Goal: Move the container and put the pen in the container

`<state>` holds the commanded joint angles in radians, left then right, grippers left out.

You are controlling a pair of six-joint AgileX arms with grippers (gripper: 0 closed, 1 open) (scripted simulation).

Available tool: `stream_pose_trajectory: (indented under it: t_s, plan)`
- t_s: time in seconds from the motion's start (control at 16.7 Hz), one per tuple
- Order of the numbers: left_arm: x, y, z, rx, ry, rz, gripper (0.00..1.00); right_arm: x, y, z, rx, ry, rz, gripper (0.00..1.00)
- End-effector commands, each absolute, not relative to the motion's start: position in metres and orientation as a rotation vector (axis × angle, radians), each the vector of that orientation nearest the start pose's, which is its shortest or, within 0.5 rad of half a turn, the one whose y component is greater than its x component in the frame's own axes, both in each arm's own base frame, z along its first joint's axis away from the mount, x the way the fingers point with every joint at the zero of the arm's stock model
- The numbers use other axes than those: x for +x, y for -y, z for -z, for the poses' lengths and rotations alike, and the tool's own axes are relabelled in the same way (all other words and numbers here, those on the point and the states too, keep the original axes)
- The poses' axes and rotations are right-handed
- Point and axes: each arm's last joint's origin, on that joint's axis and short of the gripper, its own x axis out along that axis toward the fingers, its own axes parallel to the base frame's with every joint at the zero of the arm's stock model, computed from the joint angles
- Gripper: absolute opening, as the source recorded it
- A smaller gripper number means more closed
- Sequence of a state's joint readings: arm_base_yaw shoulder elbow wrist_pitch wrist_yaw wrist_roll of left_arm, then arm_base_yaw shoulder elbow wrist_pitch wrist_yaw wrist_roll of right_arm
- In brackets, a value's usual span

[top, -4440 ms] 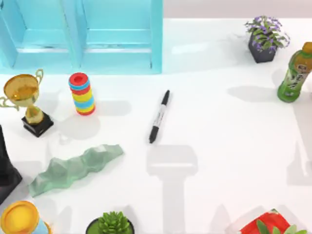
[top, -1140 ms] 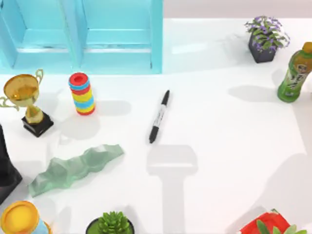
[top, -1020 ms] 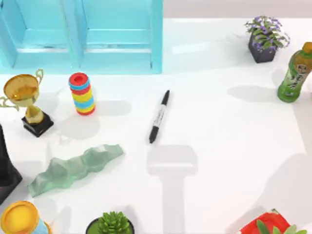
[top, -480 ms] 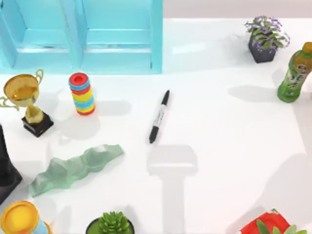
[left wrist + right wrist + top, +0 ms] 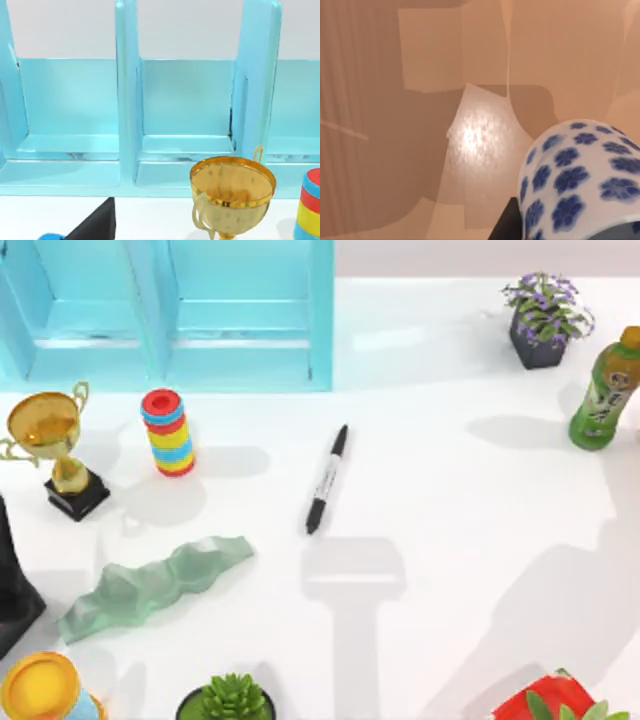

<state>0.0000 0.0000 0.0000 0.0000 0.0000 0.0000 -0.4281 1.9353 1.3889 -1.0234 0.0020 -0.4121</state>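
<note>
The pen [image 5: 327, 480], black with a pale label band, lies slanted on the white table near its middle, with nothing touching it. The container [image 5: 580, 180], a white cup with blue flowers, shows very close in the right wrist view against a tan background. My right gripper [image 5: 570, 232] is shut on it, and one dark finger [image 5: 506, 226] shows at the cup's side. A wide shadow lies over the table's right front. My left gripper [image 5: 12, 585] is parked at the table's left edge.
A turquoise shelf unit [image 5: 170, 315] stands at the back left. Along the left are a gold trophy [image 5: 50, 440], a stack of coloured rings [image 5: 167, 432], a green rock-like piece [image 5: 155, 585] and a yellow-rimmed cup [image 5: 40, 690]. A green bottle [image 5: 605, 390] and potted plant [image 5: 545, 318] stand at the back right.
The shadow over the table's right front has grown and shifted. The pen and the other things on the table have not moved.
</note>
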Motion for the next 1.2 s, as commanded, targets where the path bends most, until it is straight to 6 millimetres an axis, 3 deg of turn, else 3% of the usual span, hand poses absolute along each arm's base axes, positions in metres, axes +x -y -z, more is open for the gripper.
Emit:
stream_pose_trajectory:
  t_s: [0.24, 0.42, 0.6, 0.96, 1.08, 1.2]
  plan:
    - [0.106, 0.001, -0.160, 0.000, 0.000, 0.000, 1.00, 0.338, 0.091, -0.226, 0.012, -1.591, 0.003, 0.00]
    - [0.106, 0.001, -0.160, 0.000, 0.000, 0.000, 1.00, 0.331, 0.044, -0.271, 0.009, -1.598, 0.002, 0.00]
    - [0.106, 0.001, -0.160, 0.000, 0.000, 0.000, 1.00, 0.321, 0.018, -0.298, 0.006, -1.578, 0.004, 0.00]
    - [0.106, 0.001, -0.160, 0.000, 0.000, 0.000, 1.00, 0.325, 0.013, -0.295, 0.011, -1.584, 0.006, 0.00]
    - [0.106, 0.001, -0.160, 0.000, 0.000, 0.000, 1.00, 0.338, -0.006, -0.286, 0.009, -1.588, 0.005, 0.00]
    - [0.106, 0.001, -0.160, 0.000, 0.000, 0.000, 1.00, 0.354, -0.039, -0.272, 0.006, -1.591, 0.005, 0.00]
